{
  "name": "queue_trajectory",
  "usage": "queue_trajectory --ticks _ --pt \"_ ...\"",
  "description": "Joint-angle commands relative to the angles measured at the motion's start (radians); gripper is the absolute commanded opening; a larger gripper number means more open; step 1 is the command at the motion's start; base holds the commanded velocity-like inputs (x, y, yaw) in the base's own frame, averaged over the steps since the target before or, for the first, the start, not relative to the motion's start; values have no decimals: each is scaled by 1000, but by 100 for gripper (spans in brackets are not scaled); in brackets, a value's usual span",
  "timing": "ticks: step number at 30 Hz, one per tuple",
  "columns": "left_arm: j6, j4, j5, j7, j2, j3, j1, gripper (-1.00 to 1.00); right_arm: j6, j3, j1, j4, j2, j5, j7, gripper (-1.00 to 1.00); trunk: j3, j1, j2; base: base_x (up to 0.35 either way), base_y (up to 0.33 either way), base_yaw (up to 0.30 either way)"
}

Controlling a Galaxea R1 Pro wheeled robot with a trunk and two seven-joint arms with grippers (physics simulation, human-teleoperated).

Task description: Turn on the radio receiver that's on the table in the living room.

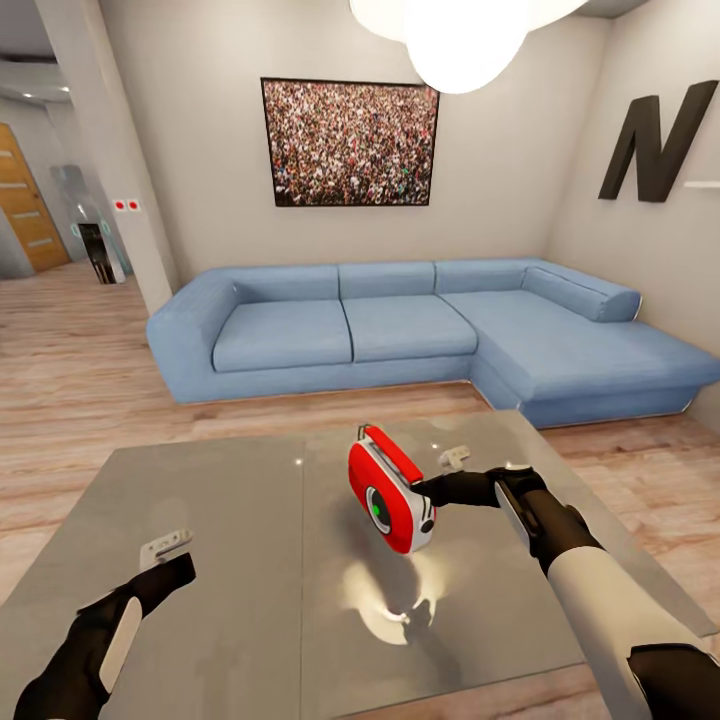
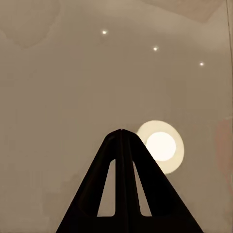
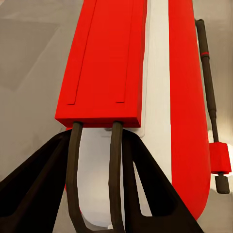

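A small red radio receiver with rounded corners [image 1: 392,489] stands tilted on its edge, raised off the low square coffee table with a glossy grey reflective top [image 1: 230,560], right at the tips of the right gripper's fingers [image 3: 115,145]. Its face, bearing a round dial with a green centre, is turned toward the camera. A white band runs along its side, and a thick red handle lies along its top, its dark end between the fingers. The table stands on light wood floor before a blue L-shaped sofa.
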Motion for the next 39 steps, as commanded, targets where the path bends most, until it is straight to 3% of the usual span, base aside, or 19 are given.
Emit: queue_trajectory --ticks 1,5,12,26,36,39 --pt "0 0 0 0 0 0 0 -100 2 -1 0 -1 0 -9 -1 -100 -3 4 -7 0 0 0" --pt "0 0 1 -1 -2 -1 0 -100 2 0 0 -1 0 -8 -2 -100 -16 19 -35 0 0 0" --pt "4 -1 1 -3 -4 -2 0 -100 0 1 0 -1 0 -8 -2 -100 -16 19 -35 0 0 0" --pt "1 -1 1 4 -5 0 0 -100 -6 1 0 -1 0 -9 0 -100 -60 73 -133 0 0 0" --pt "1 -1 1 3 -4 0 0 -100 -6 1 0 5 0 -10 1 -100 -60 73 -133 0 0 0" --pt "1 -1 1 3 -4 0 0 -100 -5 1 0 8 0 -10 1 -100 -69 84 -154 0 0 0"
